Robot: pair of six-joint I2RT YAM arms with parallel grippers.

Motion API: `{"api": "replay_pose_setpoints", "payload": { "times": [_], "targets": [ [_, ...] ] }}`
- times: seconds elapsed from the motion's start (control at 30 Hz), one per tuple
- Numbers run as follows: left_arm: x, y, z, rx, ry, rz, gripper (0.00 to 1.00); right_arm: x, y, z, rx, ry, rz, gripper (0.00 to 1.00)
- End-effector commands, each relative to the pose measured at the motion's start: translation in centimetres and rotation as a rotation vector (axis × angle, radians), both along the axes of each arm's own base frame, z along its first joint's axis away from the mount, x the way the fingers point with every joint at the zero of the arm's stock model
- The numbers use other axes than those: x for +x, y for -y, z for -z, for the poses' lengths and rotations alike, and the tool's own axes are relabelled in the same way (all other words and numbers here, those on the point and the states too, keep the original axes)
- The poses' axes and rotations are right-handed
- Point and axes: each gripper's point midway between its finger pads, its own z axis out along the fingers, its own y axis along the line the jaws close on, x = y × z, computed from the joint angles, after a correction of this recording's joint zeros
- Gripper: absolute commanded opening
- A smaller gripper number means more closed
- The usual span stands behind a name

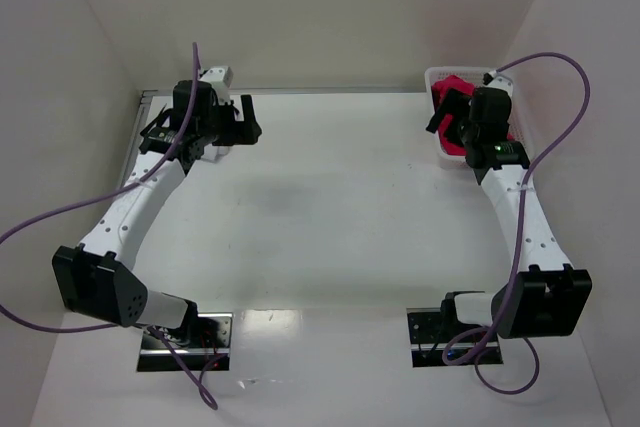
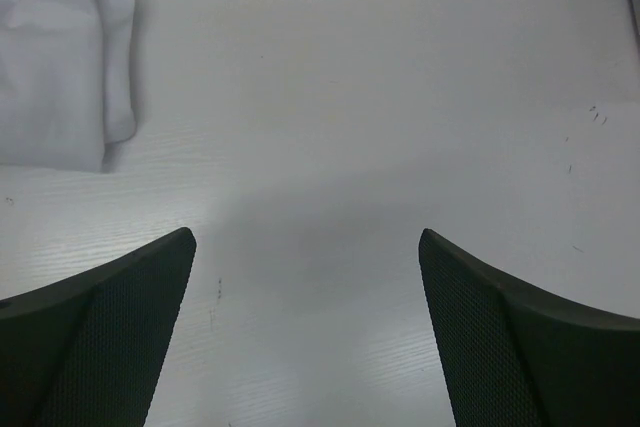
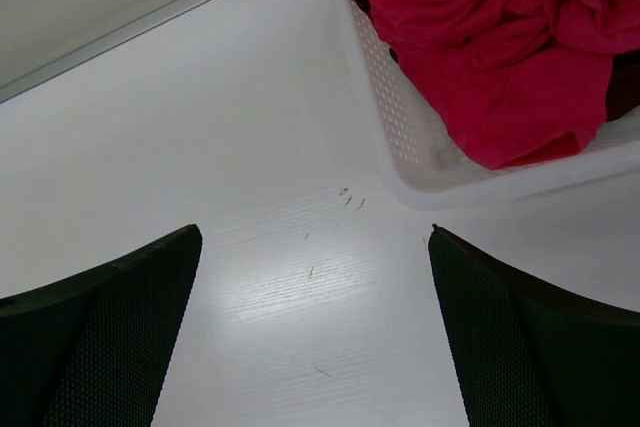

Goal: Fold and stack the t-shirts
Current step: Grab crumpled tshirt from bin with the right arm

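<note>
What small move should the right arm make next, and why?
Probably advance the right end effector over the basket rim and lower it onto the red t-shirt. Its jaws stand open and empty, just short of the basket, and the shirt lies crumpled inside.

Left pincer [image 2: 305, 237] and right pincer [image 3: 315, 232] both reach far forward, jaws spread wide.

White worktop [image 1: 330, 207], faintly scuffed: a white t-shirt [image 2: 55, 57] with a dark edge lies on it ahead and to the left of the left end effector [image 2: 305, 237]. A white lattice basket [image 3: 400, 137] stands ahead-right of the right end effector [image 3: 315, 232].
</note>
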Motion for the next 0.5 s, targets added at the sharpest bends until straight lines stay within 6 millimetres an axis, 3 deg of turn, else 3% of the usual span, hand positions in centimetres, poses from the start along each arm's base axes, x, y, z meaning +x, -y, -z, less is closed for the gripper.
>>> {"api": "replay_pose_setpoints", "payload": {
  "times": [0.0,0.13,0.23,0.27,0.3,0.33,0.37,0.4,0.47],
  "targets": [
    [-0.4,-0.3,-1.6,0.018,0.057,0.018,1.0,-0.3,0.5,-2.0,-0.02,0.039,0.03,1.0],
    [-0.6,-0.2,-2.0,0.026,0.07,0.036,1.0,0.4,1.3,-3.2,-0.048,0.061,0.065,1.0],
    [-0.8,0.5,-2.0,0.002,0.066,0.077,1.0,2.3,2.3,-3.4,-0.047,0.048,0.12,1.0],
    [-0.9,0.7,-2.1,-0.004,0.065,0.088,1.0,3.1,2.4,-4.6,-0.049,0.065,0.129,1.0],
    [-1.0,1.0,-2.1,-0.011,0.064,0.1,1.0,4.4,2.9,-3.3,-0.044,0.031,0.144,1.0],
    [-1.2,1.3,-2.1,-0.02,0.062,0.117,1.0,5.1,3.6,-3.1,-0.045,0.024,0.159,1.0],
    [-1.2,1.3,-2.1,-0.02,0.062,0.117,1.0,6.2,3.5,-4.1,-0.039,0.046,0.152,1.0],
    [-1.3,1.6,-2.1,-0.021,0.062,0.126,1.0,7.5,4.1,-2.3,-0.042,0.005,0.164,1.0],
    [-1.4,1.6,-2.5,-0.022,0.071,0.126,1.0,9.0,5.4,-2.4,-0.032,0.009,0.195,1.0]
  ]
}}
